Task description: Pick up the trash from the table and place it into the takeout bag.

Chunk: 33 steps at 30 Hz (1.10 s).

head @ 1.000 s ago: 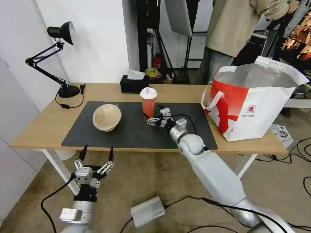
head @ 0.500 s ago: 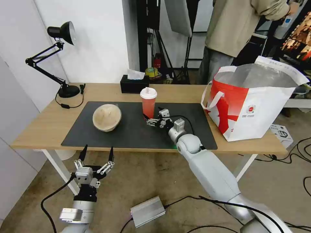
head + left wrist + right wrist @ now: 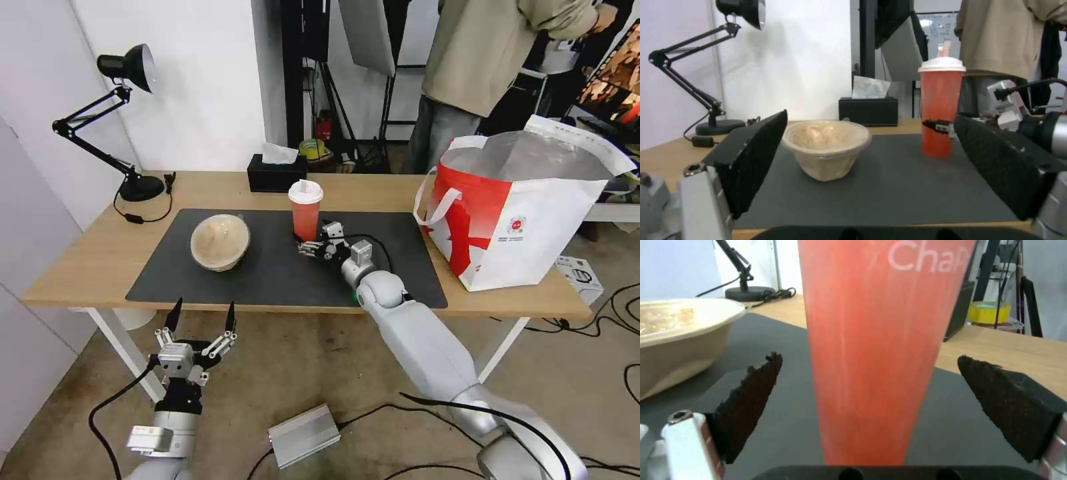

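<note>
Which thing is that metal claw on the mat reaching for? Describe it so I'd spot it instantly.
On the wooden table, find the dark grey mat. At its back edge stands a tall red drink cup, the open right gripper at its base. Unlike the squat beige bowl nearby, it is slim, red and white-lidded.

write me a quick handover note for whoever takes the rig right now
Right gripper: open, low on the dark mat, jaws either side of the red cup, not gripping.
Left gripper: open, parked in front of the table front edge.
Beige lidded bowl: on the mat, robot's left of the cup.
Takeout bag: open on the table's right end; contents hidden.
Left: bag the cup, then the bowl.
</note>
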{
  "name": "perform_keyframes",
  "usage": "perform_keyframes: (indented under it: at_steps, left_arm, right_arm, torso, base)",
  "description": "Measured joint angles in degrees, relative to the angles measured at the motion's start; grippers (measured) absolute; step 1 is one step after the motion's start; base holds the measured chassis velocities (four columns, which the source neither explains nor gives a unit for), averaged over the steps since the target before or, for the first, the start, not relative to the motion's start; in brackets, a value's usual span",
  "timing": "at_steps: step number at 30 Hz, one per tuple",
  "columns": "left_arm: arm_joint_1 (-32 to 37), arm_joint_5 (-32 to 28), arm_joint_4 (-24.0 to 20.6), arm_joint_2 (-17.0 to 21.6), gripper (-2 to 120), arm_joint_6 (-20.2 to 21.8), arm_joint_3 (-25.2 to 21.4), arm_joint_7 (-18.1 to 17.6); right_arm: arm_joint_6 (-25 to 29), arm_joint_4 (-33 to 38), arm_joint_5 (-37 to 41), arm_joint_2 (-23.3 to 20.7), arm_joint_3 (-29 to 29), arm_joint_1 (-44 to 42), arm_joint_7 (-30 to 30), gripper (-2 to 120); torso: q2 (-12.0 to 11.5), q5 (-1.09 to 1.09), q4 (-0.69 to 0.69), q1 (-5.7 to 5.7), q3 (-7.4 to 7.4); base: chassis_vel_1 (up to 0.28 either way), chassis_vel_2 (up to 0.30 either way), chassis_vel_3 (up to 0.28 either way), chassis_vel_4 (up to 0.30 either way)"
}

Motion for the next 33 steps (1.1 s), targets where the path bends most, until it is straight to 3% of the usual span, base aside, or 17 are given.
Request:
perform_keyframes:
  at_steps: [26, 29, 33]
  left_arm:
    - [-0.1, -0.4, 0.7, 0.3, 100, -0.2, -0.1, 0.0]
    - [-0.1, -0.4, 0.7, 0.3, 100, -0.3, -0.2, 0.0]
    - [-0.1, -0.5, 0.7, 0.3, 100, -0.3, -0.2, 0.0]
  right_arm:
    - [0.4, -7.4, -0.6, 4.0, 0.0, 3.4, -0.5, 100]
    - [0.4, -7.8, -0.6, 4.2, 0.1, 3.5, -0.5, 93]
    - [0.4, -8.2, -0.6, 4.3, 0.1, 3.5, -0.5, 75]
  torso:
    - [0.0, 0.0, 0.0, 0.0, 0.0]
    - [0.0, 0.0, 0.0, 0.0, 0.0]
    - [0.0, 0.0, 0.0, 0.0, 0.0]
  base:
    - [0.0, 0.0, 0.0, 0.0]
    - [0.0, 0.0, 0.0, 0.0]
    - [0.0, 0.0, 0.0, 0.0]
